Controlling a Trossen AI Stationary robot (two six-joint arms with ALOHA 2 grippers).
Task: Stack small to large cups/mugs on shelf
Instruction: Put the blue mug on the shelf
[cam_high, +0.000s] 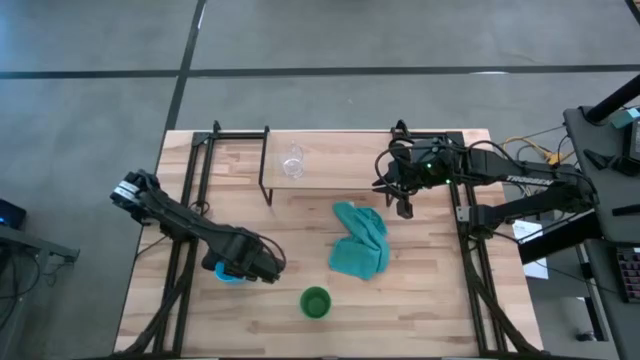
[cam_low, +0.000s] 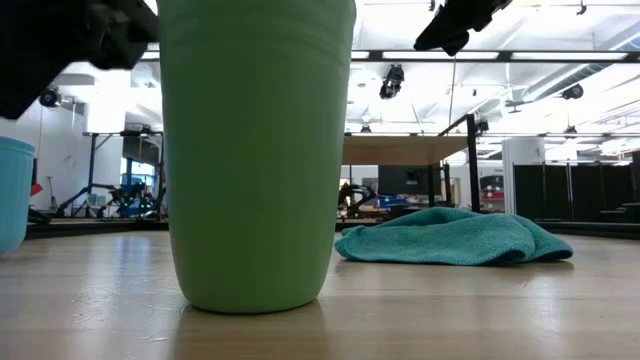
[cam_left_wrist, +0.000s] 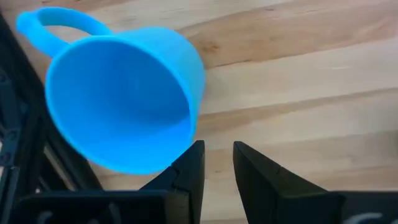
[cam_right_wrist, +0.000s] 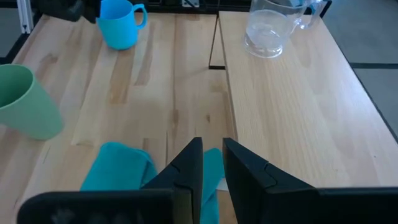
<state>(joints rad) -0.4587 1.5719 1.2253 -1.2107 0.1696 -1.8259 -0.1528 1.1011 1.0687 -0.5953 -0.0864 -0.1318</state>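
The blue mug (cam_high: 228, 274) stands upright on the table near its left near part, half hidden under my left gripper (cam_high: 262, 266). In the left wrist view the mug (cam_left_wrist: 118, 99) sits just beside the gripper (cam_left_wrist: 217, 149), whose fingers stand a little apart with nothing between them. The green cup (cam_high: 316, 302) stands upright by the near edge, filling the low view (cam_low: 255, 150). The clear glass cup (cam_high: 292, 160) stands on the shelf (cam_high: 340, 160) at the far side. My right gripper (cam_high: 404, 205) hovers slightly open off the shelf's right end, above the table. My left gripper has the outer side of one finger (cam_left_wrist: 189, 165) right next to the blue mug's rim (cam_left_wrist: 177, 146), coming from above at a slant. I cannot tell whether it touches. The mug stands on the table.
A crumpled teal cloth (cam_high: 360, 240) lies mid-table between the shelf and the green cup, seen also in the low view (cam_low: 450, 238). Black frame rails (cam_high: 190, 200) run along both table sides. Bare wood lies on the shelf to the right of the glass cup.
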